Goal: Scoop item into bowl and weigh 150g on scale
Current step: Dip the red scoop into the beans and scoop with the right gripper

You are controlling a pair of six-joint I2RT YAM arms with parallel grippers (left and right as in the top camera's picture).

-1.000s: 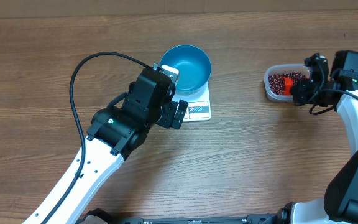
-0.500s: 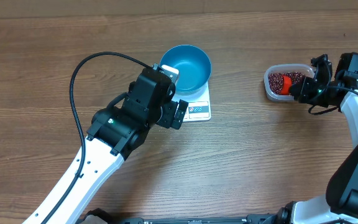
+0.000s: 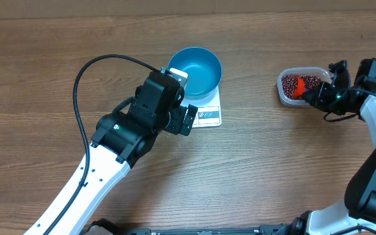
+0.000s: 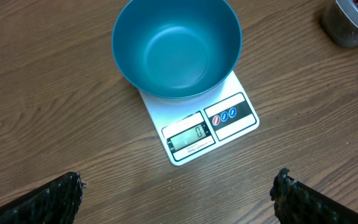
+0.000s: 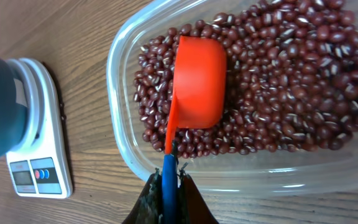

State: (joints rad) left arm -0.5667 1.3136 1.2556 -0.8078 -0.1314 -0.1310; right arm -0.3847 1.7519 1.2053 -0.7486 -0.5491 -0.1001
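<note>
While the right gripper (image 5: 168, 183) pinches the handle of an orange scoop (image 5: 197, 81) with fingers closed tight, the scoop's cup lies on the beans (image 5: 278, 93) in the clear tub (image 5: 118, 74), upper right of the overhead view. The left gripper (image 4: 179, 199) hangs spread wide, holding nothing, beside the empty blue bowl (image 4: 166, 56) seated on the scale (image 4: 229, 118), top centre of its wrist view. Judgement: the first scoop is in hand. Next move calls for digging in, lifting level, carrying to the bowl.

Your left gripper (image 3: 187, 99) hangs just beside the scale (image 3: 209, 116), with its fingers spread wide. Your right gripper (image 3: 313, 96) is well apart from the scale, pinched tight on the orange scoop (image 5: 197, 81) by its handle.
</note>
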